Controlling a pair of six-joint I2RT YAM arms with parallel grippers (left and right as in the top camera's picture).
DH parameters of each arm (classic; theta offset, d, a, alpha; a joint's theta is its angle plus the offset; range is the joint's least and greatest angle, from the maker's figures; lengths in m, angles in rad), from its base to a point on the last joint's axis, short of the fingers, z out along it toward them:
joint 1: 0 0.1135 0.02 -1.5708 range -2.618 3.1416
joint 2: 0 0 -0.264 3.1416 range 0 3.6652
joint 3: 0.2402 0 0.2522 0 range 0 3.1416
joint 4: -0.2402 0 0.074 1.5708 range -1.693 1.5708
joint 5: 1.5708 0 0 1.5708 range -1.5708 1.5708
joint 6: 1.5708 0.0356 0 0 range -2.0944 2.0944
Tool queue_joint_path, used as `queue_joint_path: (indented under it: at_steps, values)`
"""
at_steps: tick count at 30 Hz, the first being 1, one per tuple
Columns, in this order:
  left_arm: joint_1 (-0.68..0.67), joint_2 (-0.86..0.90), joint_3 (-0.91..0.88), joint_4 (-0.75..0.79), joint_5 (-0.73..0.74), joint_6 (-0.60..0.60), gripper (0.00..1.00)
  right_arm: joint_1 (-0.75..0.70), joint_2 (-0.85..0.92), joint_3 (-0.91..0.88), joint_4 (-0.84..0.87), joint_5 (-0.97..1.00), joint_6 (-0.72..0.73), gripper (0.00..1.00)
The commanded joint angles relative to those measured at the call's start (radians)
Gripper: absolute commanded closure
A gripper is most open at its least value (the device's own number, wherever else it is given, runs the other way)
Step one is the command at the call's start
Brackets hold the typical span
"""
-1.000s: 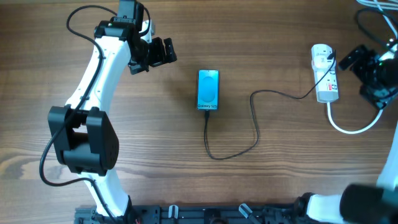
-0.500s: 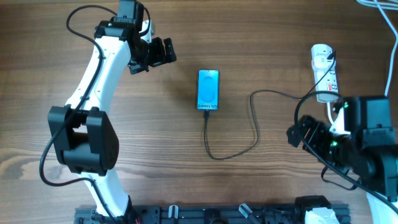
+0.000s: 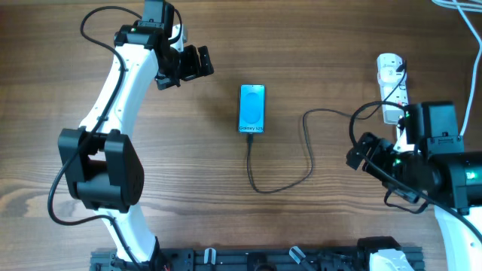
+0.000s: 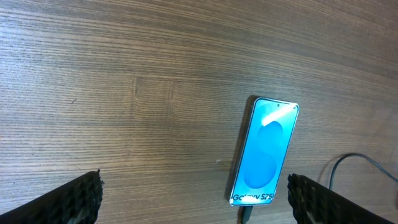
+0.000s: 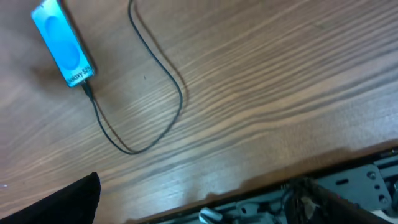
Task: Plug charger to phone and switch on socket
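Partly covered socket (image 3: pixel 390 79), lower end

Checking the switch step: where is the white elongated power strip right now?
Overhead view: the white elongated power strip lies far right, right of the cyan-screened phone, its near end beside the right arm's black wrist.

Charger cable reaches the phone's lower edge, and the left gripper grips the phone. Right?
No. The left gripper is open, apart from the phone, per the left wrist view; the charger does reach its lower edge.
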Motion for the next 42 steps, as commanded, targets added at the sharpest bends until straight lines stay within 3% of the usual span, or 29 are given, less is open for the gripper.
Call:
queue_joint_path:
  at_steps: [1,13,24,30,36,42]
  values:
    - [0.003,0.004,0.002,0.0,-0.006,0.005,0.0,0.005,-0.072,-0.003,0.031,0.032,-0.037,0.0]
    - [0.003,0.004,0.002,-0.001,-0.006,0.005,0.0,0.005,-0.426,-0.009,0.092,0.033,-0.035,0.0]
    - [0.003,0.004,0.002,0.0,-0.006,0.005,0.0,0.005,-0.559,-0.193,0.187,0.058,-0.053,0.0]
    - [0.003,0.004,0.002,0.0,-0.006,0.005,0.0,0.005,-0.623,-0.373,0.452,0.009,-0.161,0.0]
    - [0.003,0.004,0.002,0.0,-0.006,0.005,0.0,0.005,-0.798,-0.685,0.822,0.024,-0.167,0.0]
    - [0.003,0.004,0.002,0.0,-0.006,0.005,0.0,0.005,-0.897,-0.879,1.035,0.024,-0.169,0.0]
